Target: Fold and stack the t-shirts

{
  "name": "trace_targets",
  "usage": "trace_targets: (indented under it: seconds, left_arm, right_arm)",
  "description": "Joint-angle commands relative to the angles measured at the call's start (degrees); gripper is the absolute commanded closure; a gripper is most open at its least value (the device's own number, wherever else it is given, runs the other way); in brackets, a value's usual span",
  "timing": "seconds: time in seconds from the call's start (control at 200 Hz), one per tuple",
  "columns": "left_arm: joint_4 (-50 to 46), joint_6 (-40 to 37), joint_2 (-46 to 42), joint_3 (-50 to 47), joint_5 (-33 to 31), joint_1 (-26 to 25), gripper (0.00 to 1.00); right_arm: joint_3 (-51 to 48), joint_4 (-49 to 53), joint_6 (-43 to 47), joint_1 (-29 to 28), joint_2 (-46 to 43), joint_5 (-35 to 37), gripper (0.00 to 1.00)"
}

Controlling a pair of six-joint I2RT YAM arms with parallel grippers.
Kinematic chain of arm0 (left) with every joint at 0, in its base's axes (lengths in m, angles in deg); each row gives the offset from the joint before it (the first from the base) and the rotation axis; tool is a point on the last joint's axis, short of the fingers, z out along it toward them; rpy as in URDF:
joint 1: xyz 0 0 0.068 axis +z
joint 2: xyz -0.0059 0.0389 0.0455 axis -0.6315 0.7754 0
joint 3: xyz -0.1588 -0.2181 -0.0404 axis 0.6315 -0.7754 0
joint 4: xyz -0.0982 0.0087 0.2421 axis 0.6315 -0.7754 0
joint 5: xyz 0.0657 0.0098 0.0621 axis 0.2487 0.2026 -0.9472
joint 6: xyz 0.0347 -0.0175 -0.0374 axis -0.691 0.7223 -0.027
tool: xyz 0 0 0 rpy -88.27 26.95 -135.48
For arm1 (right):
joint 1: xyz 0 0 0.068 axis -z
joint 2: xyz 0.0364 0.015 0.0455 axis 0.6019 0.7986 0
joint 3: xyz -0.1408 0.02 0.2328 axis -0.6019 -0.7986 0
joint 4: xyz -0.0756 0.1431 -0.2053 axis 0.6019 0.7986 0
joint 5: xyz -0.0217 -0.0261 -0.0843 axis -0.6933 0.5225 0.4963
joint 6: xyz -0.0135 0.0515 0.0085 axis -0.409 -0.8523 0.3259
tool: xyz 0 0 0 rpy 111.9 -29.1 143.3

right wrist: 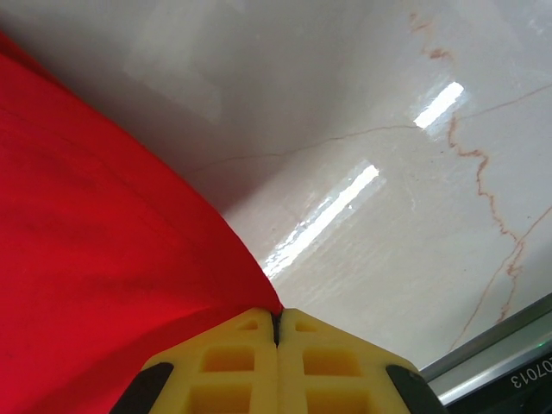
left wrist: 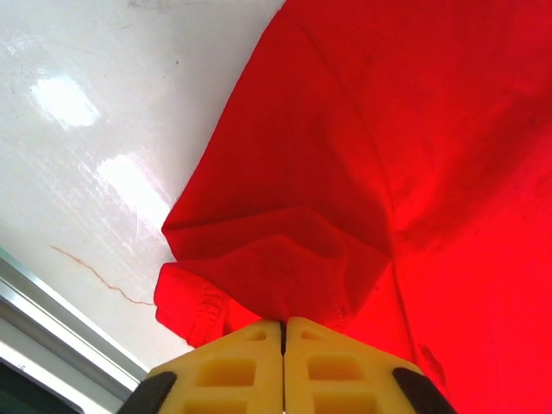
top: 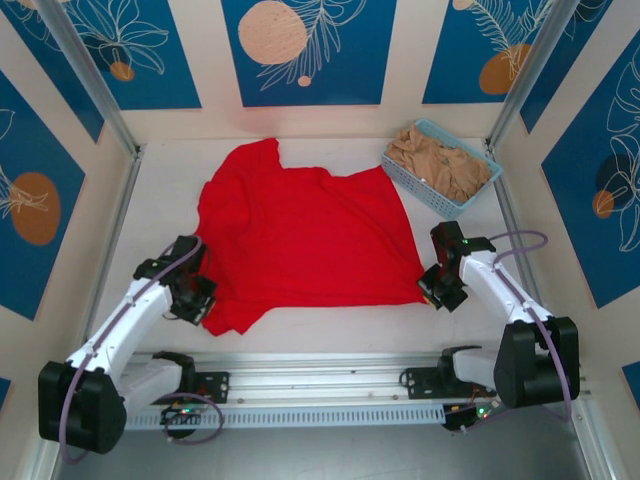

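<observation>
A bright red t-shirt (top: 300, 235) lies spread on the white table, plain side up, with its near left part bunched. My left gripper (top: 196, 300) is at the shirt's near left corner. In the left wrist view its yellow jaws (left wrist: 284, 323) are pressed together on a fold of the red t-shirt (left wrist: 388, 172). My right gripper (top: 435, 288) is at the shirt's near right corner, and its jaws (right wrist: 277, 315) are shut on the red t-shirt's edge (right wrist: 86, 259). Tan-beige t-shirts (top: 437, 158) lie crumpled in the basket.
A light blue lattice basket (top: 478, 190) stands at the back right, close to the right wall. A metal rail (top: 320, 385) runs along the near edge between the arm bases. Bare table (top: 160, 200) lies left of the red shirt.
</observation>
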Motion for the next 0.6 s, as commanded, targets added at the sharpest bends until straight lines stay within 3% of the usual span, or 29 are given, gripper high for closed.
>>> trace_targets:
  seconds: [0.0, 0.065, 0.13, 0.26, 0.41, 0.595]
  left_arm:
    - [-5.5, -0.2, -1.3, 6.5, -3.2, -1.5, 0.63]
    - [-8.0, -3.5, -0.5, 12.3, -6.2, -1.6, 0.41]
    - [-9.8, -6.4, 1.9, 17.7, -9.4, -1.4, 0.32]
    - [-8.3, -10.3, 10.9, 24.1, -10.2, 2.0, 0.30]
    - [1.4, -11.1, 21.7, 21.5, -2.6, 10.0, 0.35]
    - [14.0, -13.2, 34.8, 20.8, 3.4, 13.4, 0.38]
  right_arm:
    - [1.5, 3.5, -1.9, 0.8, -0.1, 2.6, 1.00]
    - [2.7, 5.0, -2.8, 0.9, -1.0, 4.1, 1.00]
    - [4.7, 5.4, -2.7, 0.6, -2.4, 5.1, 0.91]
    - [8.5, 1.8, -0.9, -2.4, -3.4, 6.9, 0.70]
    - [12.5, -4.0, 4.4, -7.5, 0.4, 4.9, 0.62]
    - [11.1, -20.2, 12.2, -7.8, 7.3, -9.3, 0.62]
